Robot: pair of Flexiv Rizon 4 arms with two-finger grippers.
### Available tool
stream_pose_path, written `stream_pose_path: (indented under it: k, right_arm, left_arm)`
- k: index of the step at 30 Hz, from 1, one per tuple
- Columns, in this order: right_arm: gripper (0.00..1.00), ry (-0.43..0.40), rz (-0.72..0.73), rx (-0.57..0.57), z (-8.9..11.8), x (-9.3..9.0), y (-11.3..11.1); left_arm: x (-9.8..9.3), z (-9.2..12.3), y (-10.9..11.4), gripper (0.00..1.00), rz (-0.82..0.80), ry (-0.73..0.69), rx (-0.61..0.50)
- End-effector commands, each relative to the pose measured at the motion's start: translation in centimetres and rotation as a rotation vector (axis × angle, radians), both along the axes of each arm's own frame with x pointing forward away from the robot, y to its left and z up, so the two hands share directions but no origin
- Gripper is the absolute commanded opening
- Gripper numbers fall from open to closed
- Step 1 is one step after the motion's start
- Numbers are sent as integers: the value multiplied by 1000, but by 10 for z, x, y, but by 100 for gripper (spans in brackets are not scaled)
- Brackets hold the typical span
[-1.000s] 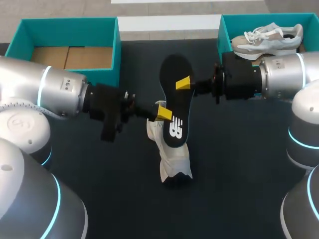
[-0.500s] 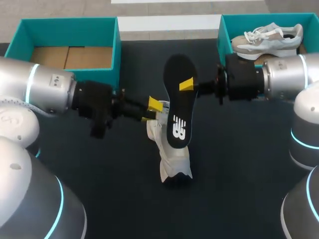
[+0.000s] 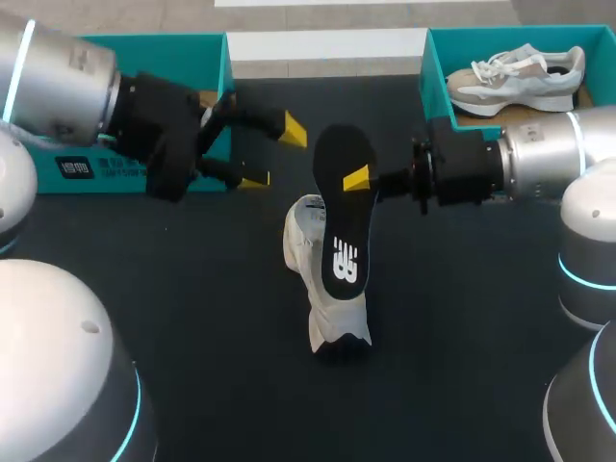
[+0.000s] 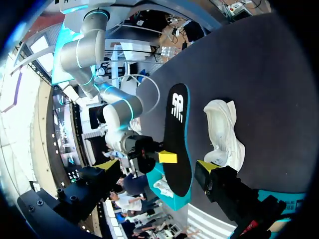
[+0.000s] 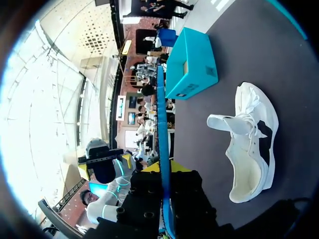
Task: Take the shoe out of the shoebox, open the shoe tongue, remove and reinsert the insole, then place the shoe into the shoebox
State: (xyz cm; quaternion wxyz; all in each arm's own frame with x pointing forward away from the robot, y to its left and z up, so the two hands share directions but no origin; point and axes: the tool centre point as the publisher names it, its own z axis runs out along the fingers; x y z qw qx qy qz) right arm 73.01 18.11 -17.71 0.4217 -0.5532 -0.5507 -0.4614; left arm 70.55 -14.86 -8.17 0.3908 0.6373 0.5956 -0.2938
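A black insole [image 3: 345, 223] hangs over the table, its lower end over the white shoe [image 3: 322, 289] that lies on the dark table. My right gripper [image 3: 357, 179] is shut on the insole's edge near its upper part. In the right wrist view the insole [image 5: 162, 149] runs edge-on between the fingers, with the shoe [image 5: 251, 144] beyond it. My left gripper [image 3: 274, 154] stands wide open and holds nothing, to the left of the insole and in front of the left teal shoebox [image 3: 183, 46]. The left wrist view shows the insole [image 4: 178, 139] and shoe [image 4: 224, 132] ahead.
A second teal shoebox [image 3: 430, 67] at the back right holds another pale shoe [image 3: 520, 77]. The left box shows a cardboard bottom. My right arm reaches in front of the right box.
My left gripper let go of the insole's lower edge, opened wide and drew back left toward the left box. The right gripper still grips the insole, which shifted slightly.
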Motion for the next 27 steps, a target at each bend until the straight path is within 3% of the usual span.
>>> stream_pose_path:
  k: [1,16,22,27]
  right_arm:
    - [0,1,-3,4,-5,2,6]
    - [0,11,1,6,-11,3,5]
    - [0,16,15,8,-13,2,8]
    - [0,18,20,12,-14,1,9]
  left_arm:
    - [-1,16,-14,100,145,7,362]
    - [-1,16,-14,100,145,7,362]
    - [-9,-2,-31,100,142,26,659]
    - [-7,-4,-34,100,176,39,774]
